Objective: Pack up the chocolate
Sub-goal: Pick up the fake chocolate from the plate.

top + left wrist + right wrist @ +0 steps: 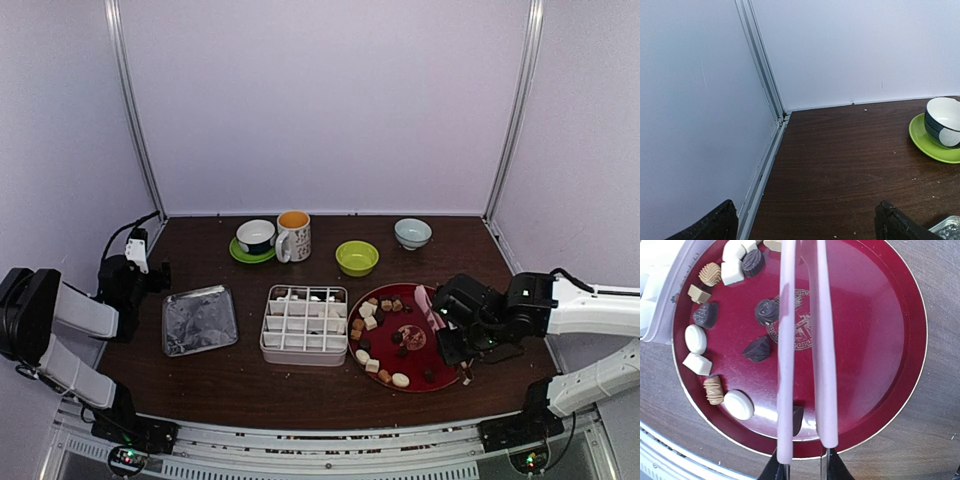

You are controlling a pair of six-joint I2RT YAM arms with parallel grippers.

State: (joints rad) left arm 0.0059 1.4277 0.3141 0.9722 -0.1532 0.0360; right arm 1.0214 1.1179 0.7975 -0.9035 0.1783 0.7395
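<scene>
The chocolate (pixel 370 320) lies as several small white, tan and dark pieces on a round red plate (pixel 428 352). In the right wrist view they ring the plate's left side, with dark ones (pixel 766 311) near its middle. My right gripper (pixel 804 467) holds pink tongs (pixel 822 340), whose two arms reach out over the plate. A dark piece (pixel 797 419) sits partly hidden under the left arm. A white divided box (pixel 304 325) stands left of the plate, with a few dark pieces in its back cells. My left gripper (pixel 807 225) is open and empty, over bare table by the back-left corner.
A silver tin lid (pixel 198 320) lies left of the box. Along the back stand a cup on a green saucer (pixel 256 238), a mug (pixel 293 236), a green bowl (pixel 357 258) and a pale bowl (pixel 413 233). White walls enclose the table on three sides.
</scene>
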